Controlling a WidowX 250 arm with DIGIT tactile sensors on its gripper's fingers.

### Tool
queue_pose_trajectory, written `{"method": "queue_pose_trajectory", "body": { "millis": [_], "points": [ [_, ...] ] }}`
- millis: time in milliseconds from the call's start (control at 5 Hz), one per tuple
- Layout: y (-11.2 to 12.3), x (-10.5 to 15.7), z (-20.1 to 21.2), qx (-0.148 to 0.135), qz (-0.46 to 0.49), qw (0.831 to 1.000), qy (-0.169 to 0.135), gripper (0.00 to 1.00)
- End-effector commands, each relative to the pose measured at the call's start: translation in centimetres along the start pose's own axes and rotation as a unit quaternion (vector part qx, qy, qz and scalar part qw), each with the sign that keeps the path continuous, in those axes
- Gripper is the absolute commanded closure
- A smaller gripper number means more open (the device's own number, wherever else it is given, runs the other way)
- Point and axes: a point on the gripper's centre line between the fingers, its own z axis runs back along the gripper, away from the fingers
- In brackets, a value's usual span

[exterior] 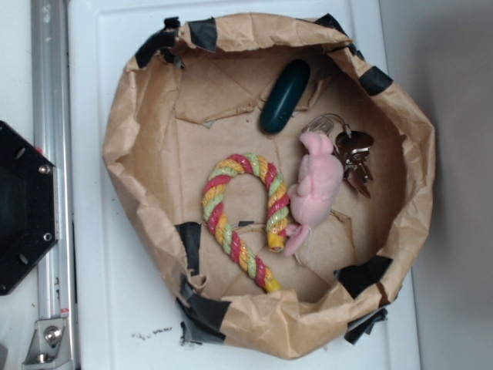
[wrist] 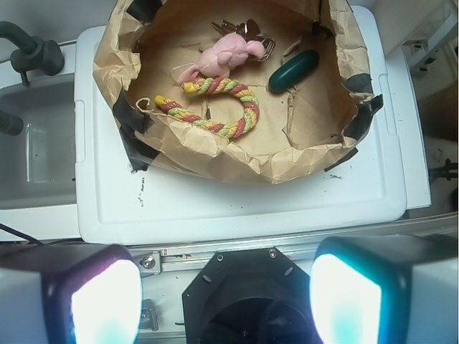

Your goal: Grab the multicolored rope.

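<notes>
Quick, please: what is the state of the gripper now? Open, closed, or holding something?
Gripper: open, holding nothing, well short of the multicolored rope.

The gripper [wrist: 219,290] has two blocky dark fingers [wrist: 68,294] whose inner pads are pale and glossy with a cyan-to-pink sheen. The robot base [exterior: 23,208] is a black, angular, roughly octagonal plate fitted with small silver screws near its edges.

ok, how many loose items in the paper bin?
4: multicolored rope centre, pink plush toy touching its right end, key bunch beyond the plush, dark green case near the far wall. Nothing obviously hidden.
</notes>
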Motion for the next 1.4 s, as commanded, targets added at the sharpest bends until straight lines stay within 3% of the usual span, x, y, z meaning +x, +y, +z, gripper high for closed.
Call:
{"method": "queue_pose_trajectory", "body": {
  "millis": [0, 200, 400, 600, 800, 1200],
  "points": [
    [0.0, 0.0, 0.0, 0.0, 0.0, 1.0, 0.0, 0.0],
    [-0.2, 3.6, -2.4, -0.02, 0.087, 0.996, 0.023, 0.0],
    [1.0, 8.0, -6.7, -0.009, 0.211, 0.977, 0.036, 0.0],
    [2.6, 10.4, -8.5, -0.001, 0.304, 0.95, 0.074, 0.0],
    [3.5, 8.2, -13.1, 0.013, 0.347, 0.924, 0.161, 0.0],
    [3.5, 8.2, -13.1, 0.013, 0.347, 0.924, 0.161, 0.0]
  ]
}}
